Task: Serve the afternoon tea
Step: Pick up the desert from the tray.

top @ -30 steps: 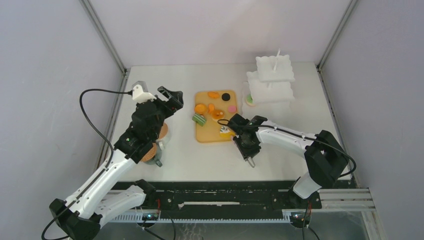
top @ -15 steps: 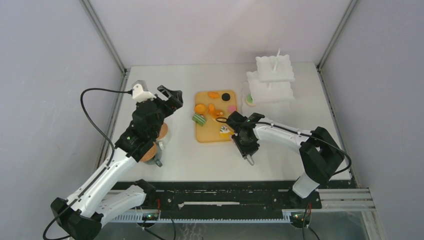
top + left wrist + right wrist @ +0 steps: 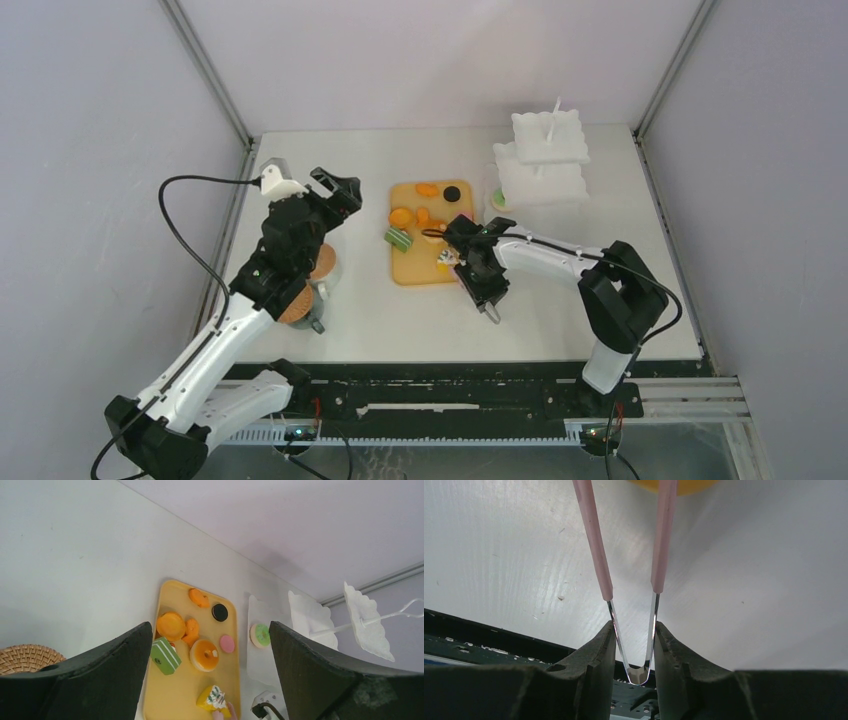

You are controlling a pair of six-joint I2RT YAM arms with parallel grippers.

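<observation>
Toy pastries lie on the tan board (image 3: 411,268): an orange tart (image 3: 171,625), a green cake (image 3: 165,655), an orange ring (image 3: 204,655), a black round (image 3: 219,612), a pink round (image 3: 227,643) and a yellow wedge (image 3: 215,699). A green donut (image 3: 260,634) rests on the white stand's bottom tier. My right gripper (image 3: 487,298) is shut on the hinge end of the pink tongs (image 3: 595,545), whose tips touch the wedge (image 3: 446,262). High over the table's left side, my left gripper (image 3: 337,192) is open and holds nothing. Two wicker coasters (image 3: 324,262) lie under that arm.
A white tiered stand (image 3: 545,160) rises at the back right. A grey mug (image 3: 317,318) shows partly beneath my left arm beside the nearer coaster (image 3: 293,307). The black rail (image 3: 450,395) runs along the table's near edge.
My right gripper has slid left and a little back with the tongs, bringing their tips to the yellow wedge. The left arm has barely shifted.
</observation>
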